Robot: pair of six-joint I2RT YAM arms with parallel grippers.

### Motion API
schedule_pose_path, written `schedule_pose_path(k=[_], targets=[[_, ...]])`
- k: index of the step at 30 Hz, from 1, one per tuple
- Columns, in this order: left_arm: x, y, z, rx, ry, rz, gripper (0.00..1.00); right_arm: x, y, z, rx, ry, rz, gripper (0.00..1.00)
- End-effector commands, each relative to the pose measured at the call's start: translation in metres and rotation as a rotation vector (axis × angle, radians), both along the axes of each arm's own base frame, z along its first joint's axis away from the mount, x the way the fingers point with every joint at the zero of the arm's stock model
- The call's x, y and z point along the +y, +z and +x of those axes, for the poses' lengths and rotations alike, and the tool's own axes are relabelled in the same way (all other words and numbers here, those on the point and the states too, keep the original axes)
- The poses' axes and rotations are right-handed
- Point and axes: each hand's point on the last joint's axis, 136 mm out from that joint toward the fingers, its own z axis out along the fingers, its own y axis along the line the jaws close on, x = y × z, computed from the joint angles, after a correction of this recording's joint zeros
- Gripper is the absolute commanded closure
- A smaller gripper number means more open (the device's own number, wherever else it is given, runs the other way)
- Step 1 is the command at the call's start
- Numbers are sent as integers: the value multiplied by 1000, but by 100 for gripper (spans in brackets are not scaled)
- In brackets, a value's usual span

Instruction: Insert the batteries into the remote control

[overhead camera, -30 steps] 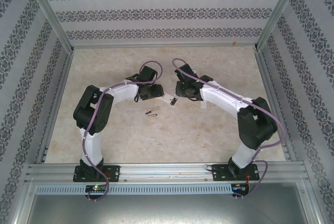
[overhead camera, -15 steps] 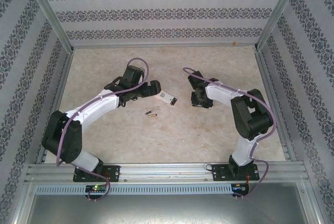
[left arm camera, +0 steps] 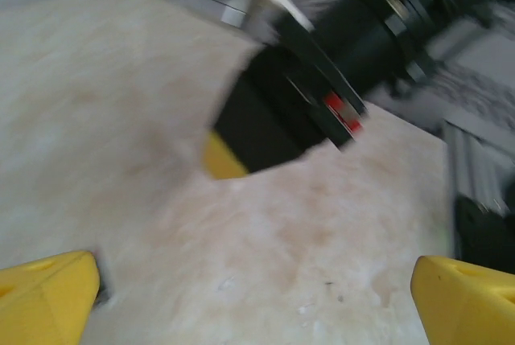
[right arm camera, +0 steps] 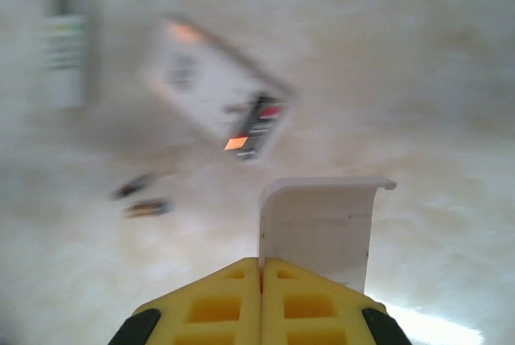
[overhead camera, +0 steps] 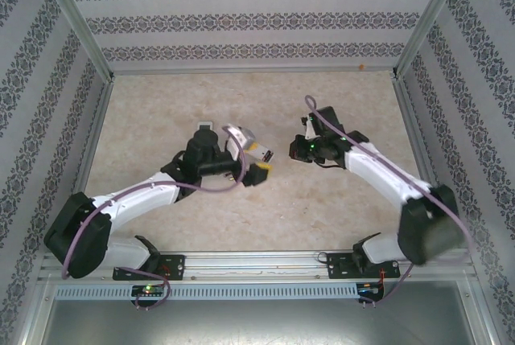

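Well, from where I stand the left claw (overhead camera: 256,171) hangs high over the middle of the beige marbled tabletop (overhead camera: 161,104). It is released, its yellow fingers (left arm camera: 44,297) spread wide with bare surface between them. Just beside it lies the white rectangular printed box (overhead camera: 257,150), set at a slant. In the right wrist view that box (right arm camera: 213,96) shows a dark end with a small orange patch and a red one. Any lettering on it is too blurred to read. Near it, apart from it and from each other, lie the two small dark cylindrical batteries (right arm camera: 133,186), flat on the tabletop, and one (right arm camera: 150,208) shows a coppery band. Further off sits the slim white remote control (right arm camera: 64,39) with faint greyish rows, also unreadable. The right claw (right arm camera: 261,277) faces the left one across the box, well clear of it in the overhead view (overhead camera: 299,149). It is clenched, its yellow fingertips pressed together along a thin seam. A white plastic plate with a curled top edge (right arm camera: 318,228) shows right against those tips; it is pinched between them. The left wrist view catches the right arm's black wrist (left arm camera: 322,80), smeared by blur.
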Motion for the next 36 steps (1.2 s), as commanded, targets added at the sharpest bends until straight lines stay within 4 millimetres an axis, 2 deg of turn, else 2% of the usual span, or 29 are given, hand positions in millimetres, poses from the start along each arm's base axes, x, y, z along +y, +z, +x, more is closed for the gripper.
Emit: schedule_pose_path(k=[1,4,7,12,15,21,26,36], targets=[[-25,38,-21,-505,-222,-3,0,17,47,-27,-45,111,205,99],[-33,43,-14,-586,-230,-7,1,21,74,-46,-75,156,295,99],[-40,55,-16,-610,-271,-32,3,28,93,-63,-92,221,384,99],[-50,71,-21,-655,-284,-68,5,40,111,-82,-108,295,449,99],[-48,77,-19,-677,-254,-89,9,42,117,-85,-123,302,458,99],[-49,75,-19,-659,-260,-80,21,45,128,-89,-137,316,487,99],[-48,72,-20,-659,-264,-83,24,44,136,-91,-156,317,496,98],[-48,69,-18,-664,-266,-55,52,44,136,-91,-148,310,502,94]])
